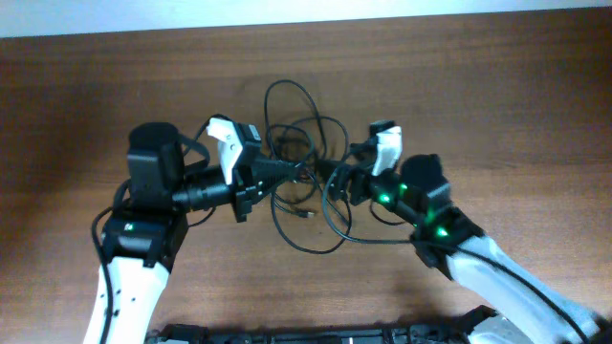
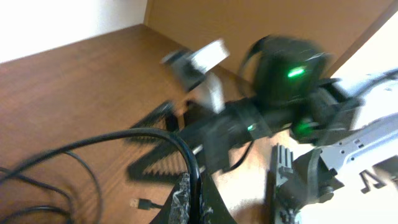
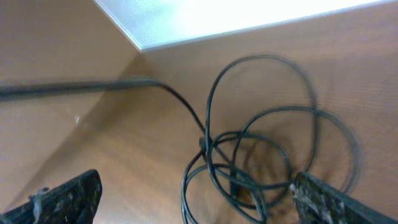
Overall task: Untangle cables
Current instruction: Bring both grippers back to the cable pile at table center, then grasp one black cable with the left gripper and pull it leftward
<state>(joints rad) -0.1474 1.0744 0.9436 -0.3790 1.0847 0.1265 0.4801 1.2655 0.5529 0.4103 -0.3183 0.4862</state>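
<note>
The cables (image 1: pixel 298 187) are bunched in one loose tangle near the middle of the desk (image 1: pixel 86 86). Thin black loops are laid over one another, with one narrow loop reaching toward the far edge and a wider one sweeping toward the near side. In the right wrist view the same loops (image 3: pixel 205 144) are seen crossing at a small knot, and one strand is drawn out in a nearly straight line toward the left of that view, where it is blurred. A small plug end (image 2: pixel 142 203) with a metallic tip is seen lying flat on the wood.

The left fingers (image 1: pixel 279 171) are set at the left side of the tangle and are pressed together, clamped on a strand of the cables. In the left wrist view that strand is seen arching over from the left and dropping between the fingers (image 2: pixel 184 198) at the bottom of the frame, just right of the plug end.

The right fingers (image 3: pixel 68 199) are spread wide apart and nothing is held between them. The tangle is seen on the desk ahead, framed by the two tips. From overhead they (image 1: pixel 340 182) are placed at the right side of the tangle, facing the left fingers with only a few strands between.

The left arm (image 1: pixel 158 182) is extended from the near left, the right arm (image 1: pixel 430 205) from the near right. The latter is shown blurred, with green lights, in the left wrist view.
</note>
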